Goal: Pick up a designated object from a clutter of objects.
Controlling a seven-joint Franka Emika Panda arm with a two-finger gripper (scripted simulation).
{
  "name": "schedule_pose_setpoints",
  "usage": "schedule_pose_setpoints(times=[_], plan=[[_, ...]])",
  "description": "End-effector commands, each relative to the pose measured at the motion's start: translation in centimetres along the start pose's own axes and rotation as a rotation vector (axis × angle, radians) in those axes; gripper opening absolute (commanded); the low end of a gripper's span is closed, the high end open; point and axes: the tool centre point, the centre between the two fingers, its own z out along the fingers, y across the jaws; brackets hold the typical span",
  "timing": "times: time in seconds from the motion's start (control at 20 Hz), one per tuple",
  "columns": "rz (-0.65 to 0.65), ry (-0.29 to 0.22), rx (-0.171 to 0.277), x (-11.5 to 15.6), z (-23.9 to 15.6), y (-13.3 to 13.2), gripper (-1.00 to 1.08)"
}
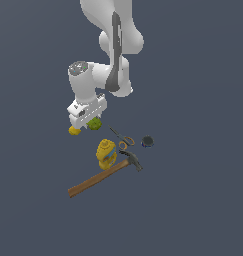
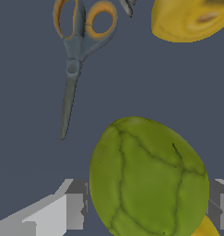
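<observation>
The designated object, an olive-green lumpy ball [image 1: 95,124], sits at the exterior view's left of the clutter, directly under the hand. In the wrist view the ball [image 2: 148,179] fills the gap between my fingers [image 2: 76,209], and both pads touch its sides. My gripper [image 1: 92,121] is low over the floor and shut on the ball. The small yellow lump [image 1: 74,130] lies beside it and peeks from behind the ball in the wrist view [image 2: 206,228].
Orange-handled scissors [image 1: 122,138] [image 2: 76,46] lie just beyond the ball. The yellow container [image 1: 106,152] [image 2: 189,18], the wooden-handled hammer [image 1: 103,176] and a small dark disc [image 1: 148,142] lie further towards the exterior view's right.
</observation>
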Motion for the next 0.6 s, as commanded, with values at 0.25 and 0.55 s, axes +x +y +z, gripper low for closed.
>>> schedule_pose_setpoints(times=[0.25, 0.55], plan=[[-0.001, 0.000, -0.002, 4.2, -5.9, 0.3, -1.00], [-0.001, 0.000, -0.002, 7.7, -10.9, 0.7, -1.00]])
